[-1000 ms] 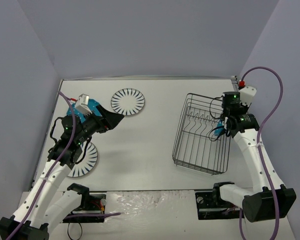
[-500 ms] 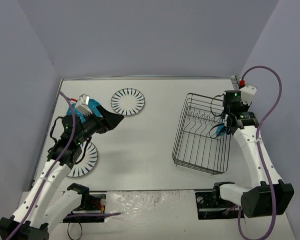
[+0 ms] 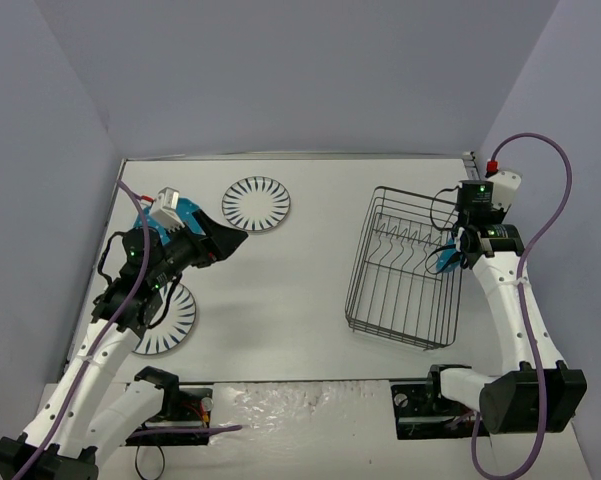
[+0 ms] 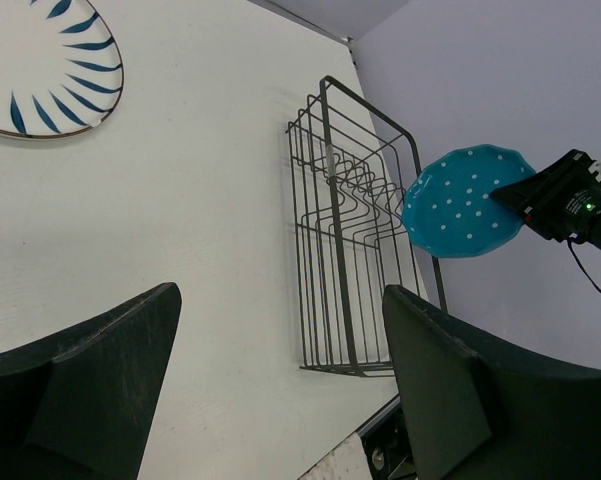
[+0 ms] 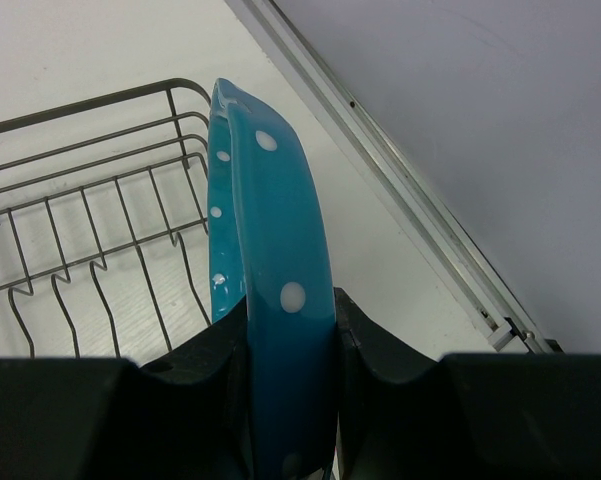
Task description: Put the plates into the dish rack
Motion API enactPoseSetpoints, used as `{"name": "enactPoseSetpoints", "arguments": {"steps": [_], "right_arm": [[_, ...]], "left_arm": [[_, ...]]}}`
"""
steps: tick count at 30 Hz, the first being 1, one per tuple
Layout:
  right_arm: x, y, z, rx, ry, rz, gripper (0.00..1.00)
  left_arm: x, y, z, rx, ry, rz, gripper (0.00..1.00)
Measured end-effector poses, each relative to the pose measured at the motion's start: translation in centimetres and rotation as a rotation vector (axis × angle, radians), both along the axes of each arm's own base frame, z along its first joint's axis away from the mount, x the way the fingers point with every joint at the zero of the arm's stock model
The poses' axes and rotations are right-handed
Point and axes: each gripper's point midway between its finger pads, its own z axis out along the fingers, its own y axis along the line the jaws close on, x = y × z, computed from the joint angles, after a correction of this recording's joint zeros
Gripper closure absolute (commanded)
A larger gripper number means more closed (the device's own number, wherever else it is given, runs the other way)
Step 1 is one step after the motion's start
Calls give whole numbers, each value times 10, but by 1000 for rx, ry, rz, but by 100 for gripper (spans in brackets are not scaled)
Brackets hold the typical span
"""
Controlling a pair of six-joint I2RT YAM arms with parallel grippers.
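Loading seems to be at its first plate, since the dish rack [image 3: 405, 285] holds none. From above, the right jaws hold a teal plate [image 3: 443, 262] at the right wall of the rack, toward its far end. The prongs [image 3: 405, 240] lie just to the left of it. One striped plate [image 3: 256, 203] lies flat on the counter [image 3: 300, 290]. A second striped plate [image 3: 172, 320] is half hidden under the left arm. Both are well apart from the rack.

The left wrist view shows the left jaws spread wide with nothing between them. Across the counter, the teal plate stands on edge at the rack's right rim, its face turned to this camera. Whether it touches the wire, I cannot tell.

The right wrist view shows the plate pinched edge-on between the two fingers [image 5: 380, 370], with the prongs below and to its left. I judge the coming move must bring the plate leftward and down, its face across the prong row, into a gap. The right arm is much nearer.
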Motion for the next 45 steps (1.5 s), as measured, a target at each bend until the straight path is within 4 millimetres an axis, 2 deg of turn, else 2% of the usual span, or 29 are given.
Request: {"name": "enactPoseSetpoints", "arguments": {"steps": [20,34,38,45], "right_arm": [[7,5,-8,5,33,48,100],[21,13,-21,41,44,82,100],[26,18,-29,67,54,93,100],[26,27,-67,131,133,95,100]], "left_arm": [[-1,0,-2,3,11,0,22],[0,0,-3,3,13,0,22],[0,-1,-2,-1,13,-1,22],[0,-1,-3,-3,17,-4,22]]}}
